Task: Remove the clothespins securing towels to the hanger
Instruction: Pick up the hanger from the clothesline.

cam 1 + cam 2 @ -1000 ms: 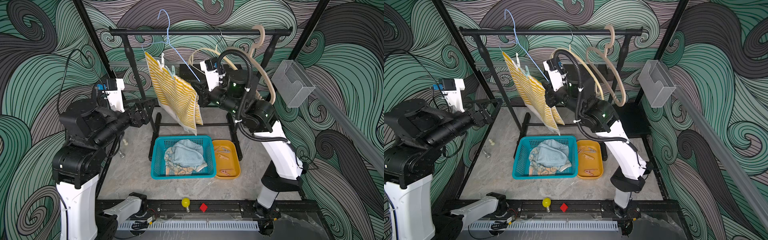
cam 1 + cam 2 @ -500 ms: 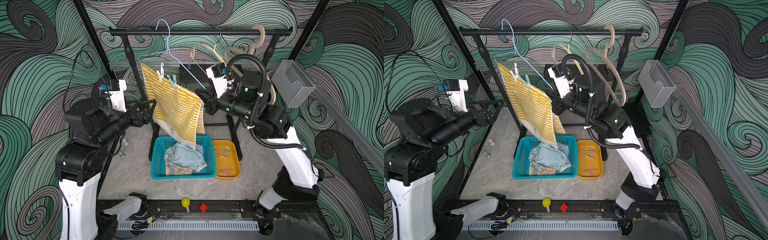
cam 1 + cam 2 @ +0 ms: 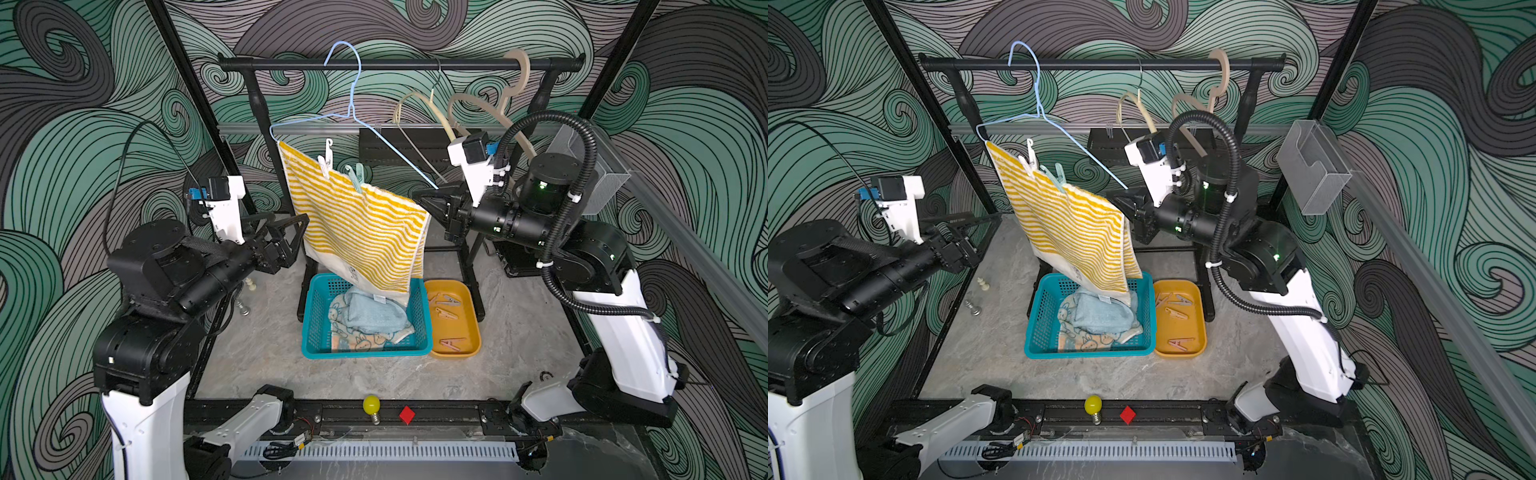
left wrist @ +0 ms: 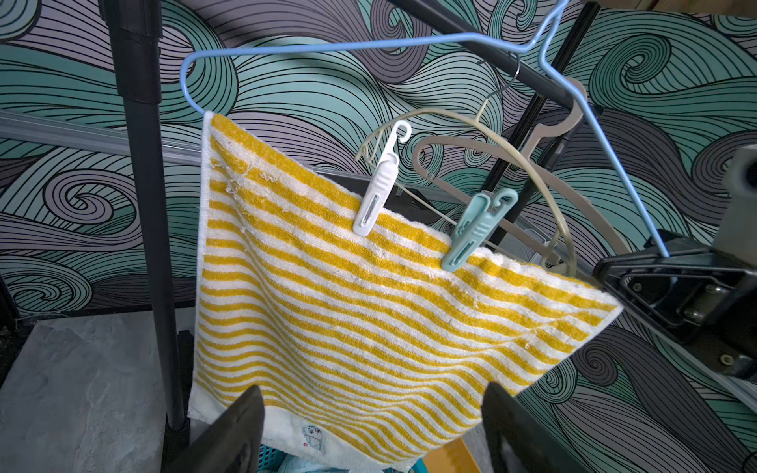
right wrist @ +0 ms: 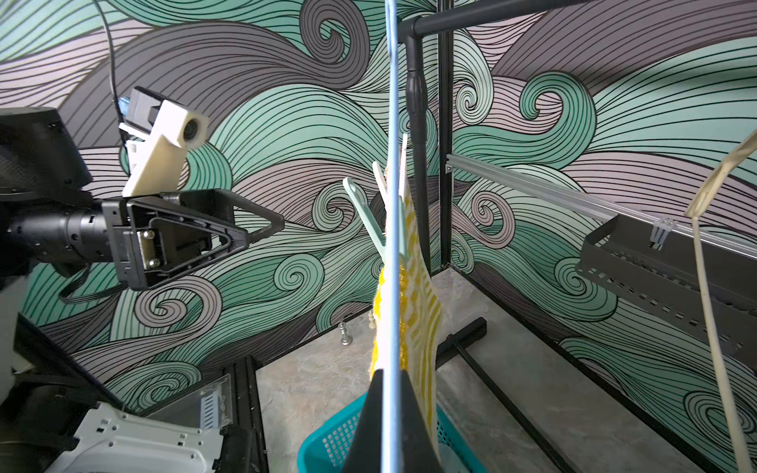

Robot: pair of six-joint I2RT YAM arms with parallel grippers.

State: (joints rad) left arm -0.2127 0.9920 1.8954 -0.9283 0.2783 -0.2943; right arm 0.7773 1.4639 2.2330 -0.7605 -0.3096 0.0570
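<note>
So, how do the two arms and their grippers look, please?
The left arm and right arm have black joints and white lower links. The left gripper and right gripper are black triangular open frames. A ribbed black hose with white ties follows the right arm.

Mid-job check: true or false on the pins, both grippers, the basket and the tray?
1. A white clothespin and a mint clothespin clip the striped towel to the blue hanger. True.
2. The right gripper is open, clear of the hanger. False: it is shut on the hanger's wire.
3. The left gripper grips the white clothespin. False: it is open, apart from the towel.
4. The teal basket holds a light-blue towel and a bunny-print towel. True.
5. The orange tray holds no pins. False: several pins lie in it.
</note>
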